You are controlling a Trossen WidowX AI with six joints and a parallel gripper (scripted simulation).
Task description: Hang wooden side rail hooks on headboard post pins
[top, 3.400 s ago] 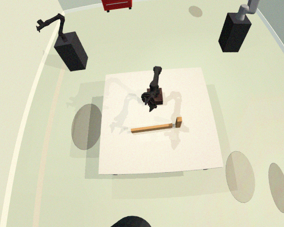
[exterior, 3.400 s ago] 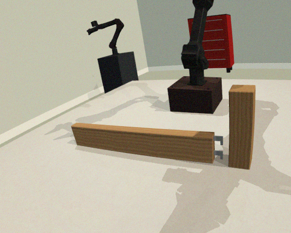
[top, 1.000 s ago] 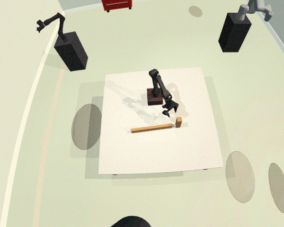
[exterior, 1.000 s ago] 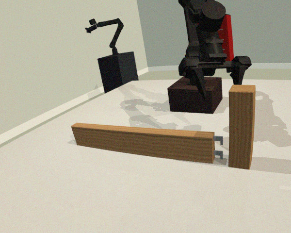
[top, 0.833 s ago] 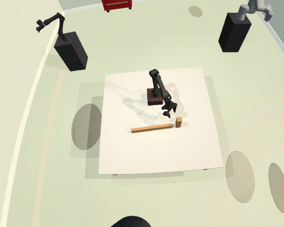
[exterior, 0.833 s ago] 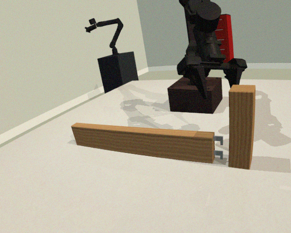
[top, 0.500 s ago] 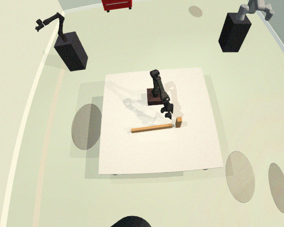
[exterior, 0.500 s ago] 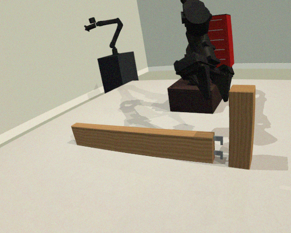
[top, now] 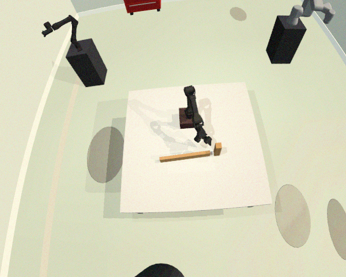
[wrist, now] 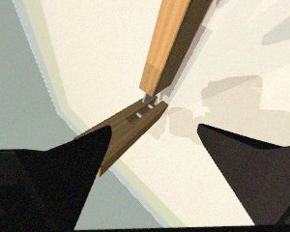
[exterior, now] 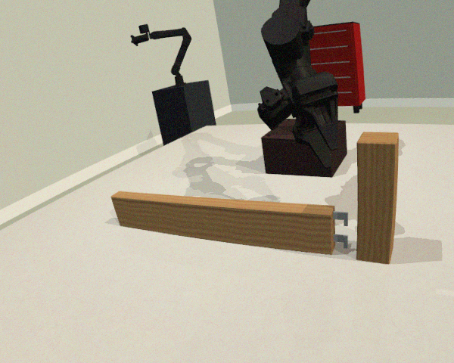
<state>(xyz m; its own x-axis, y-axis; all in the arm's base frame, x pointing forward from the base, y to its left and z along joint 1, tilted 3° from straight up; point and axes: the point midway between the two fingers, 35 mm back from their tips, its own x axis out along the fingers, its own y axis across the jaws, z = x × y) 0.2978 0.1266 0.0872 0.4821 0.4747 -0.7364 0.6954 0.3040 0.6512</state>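
Observation:
The wooden side rail (top: 185,156) (exterior: 227,220) (wrist: 166,43) lies on edge on the table. At its right end in the exterior view, an upper steel hook (exterior: 341,216) and a lower steel hook (exterior: 341,239) point down, a small gap short of the post. The upright headboard post (top: 217,149) (exterior: 377,203) (wrist: 118,132) stands beside that end. In the wrist view its slot faces the rail and shows two pale pins, an upper pin (wrist: 139,115) and a lower pin (wrist: 151,106). My gripper (top: 203,141) (exterior: 300,147) (wrist: 154,129) is open and empty, above the table on the arm-base side of the rail and post.
The arm's dark base block (top: 185,119) (exterior: 297,158) stands on the table (top: 196,187) (exterior: 180,305) behind the rail. Off the table are two black pedestals with other arms, the left pedestal (top: 88,65) (exterior: 184,109) and the right pedestal (top: 283,44), and a red cabinet (top: 143,5) (exterior: 343,70).

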